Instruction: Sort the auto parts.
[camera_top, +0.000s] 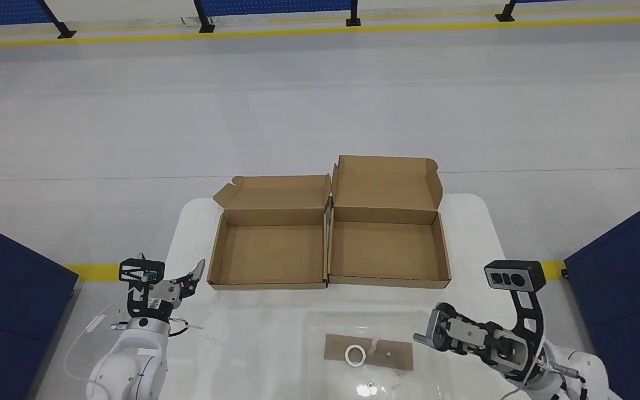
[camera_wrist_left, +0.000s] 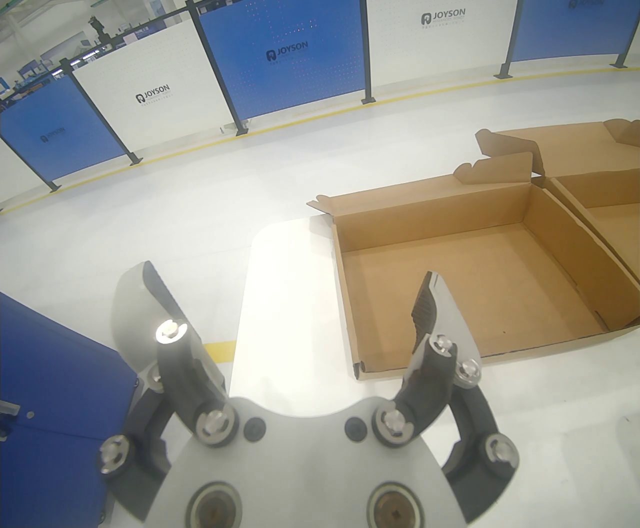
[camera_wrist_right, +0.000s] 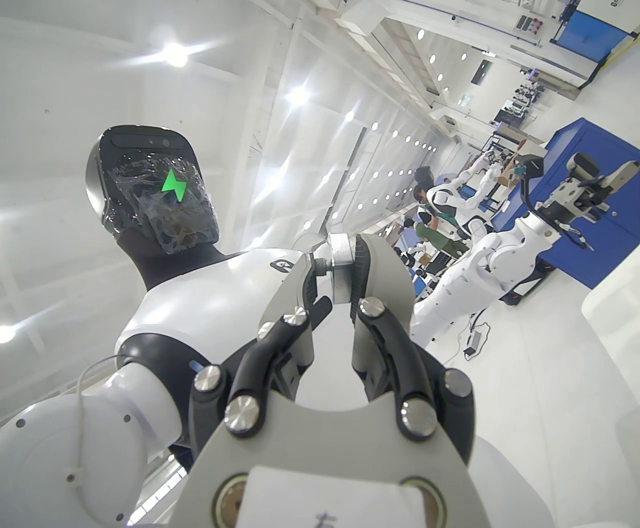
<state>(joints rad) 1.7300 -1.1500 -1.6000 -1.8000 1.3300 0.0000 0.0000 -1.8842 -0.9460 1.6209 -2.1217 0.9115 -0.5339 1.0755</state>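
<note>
**Right hand.** The right hand is clenched on a metal part. The part sits between the two finger pads near their tips, raised off the counter and above its front right area.

**Metal part, appearance.** The part is a short, bright silver cylinder with a smooth, machined surface. A narrower round stub projects from one flat face. The fingers press against its opposite sides, and the ribbed black pad of one finger touches the flat face opposite the stub. No other detail of the part can be made out.

**Left hand.** The left hand is released. Its two fingers are spread wide apart with nothing between them. It hangs over the front left corner of the counter and points toward the left box, which lies near it but apart from it.

**Boxes.** Two shallow brown cardboard boxes stand side by side on the far half of the counter, their adjacent walls touching. Both have their lids folded back behind them. The left box shows a bare cardboard floor. The right box is the slightly larger of the two, and its floor also appears bare.

**Other items on the counter.** A flat brown cardboard piece lies near the front edge, between the two arms. A small white ring rests flat on its left end. The right hand is just beside the right end of this piece.
</note>
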